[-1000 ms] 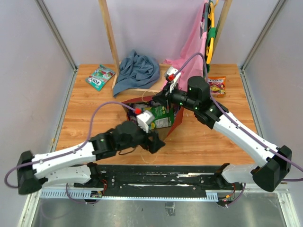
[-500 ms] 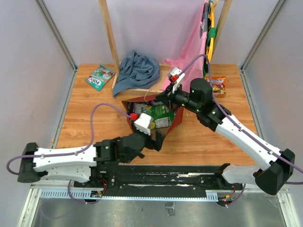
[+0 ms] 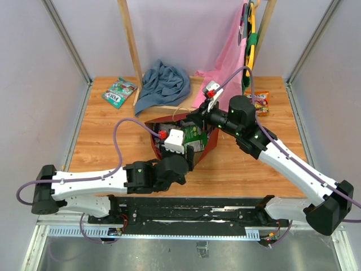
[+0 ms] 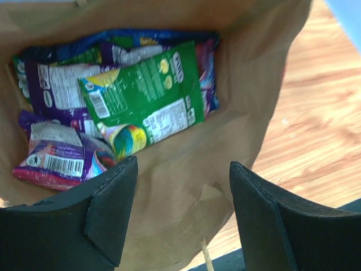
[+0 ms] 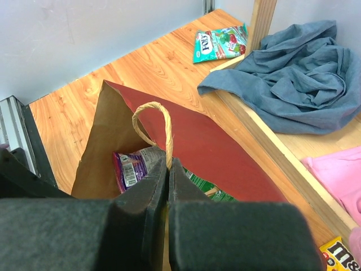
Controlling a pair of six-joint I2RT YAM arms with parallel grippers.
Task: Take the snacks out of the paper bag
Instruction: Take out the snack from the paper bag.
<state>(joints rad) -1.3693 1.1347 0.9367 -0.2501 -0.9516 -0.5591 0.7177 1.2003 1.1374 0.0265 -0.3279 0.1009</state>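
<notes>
The right gripper [image 5: 168, 164] is pinched tight on the thin twine loop handle [image 5: 149, 107] of the red paper carrier bag [image 5: 214, 152], brown kraft inside. The left gripper [image 4: 181, 169] hangs spread wide over the bag's mouth, gripping nothing. Inside lie a green shiny packet [image 4: 146, 101] and purple packets [image 4: 53, 152]. The bag sits mid-way on the orange-brown wooden tabletop [image 3: 101, 141]. A teal packet [image 3: 119, 92] lies far left and a yellow M&M's packet [image 3: 258, 103] far right. A blue-grey crumpled cloth [image 3: 164, 83] and a pink garment [image 3: 225, 68] lie behind. Pale grey walls [image 3: 56, 45] enclose the table.

Red paper bag [image 5: 225, 152], green and purple snacks [image 4: 144, 99]
</notes>
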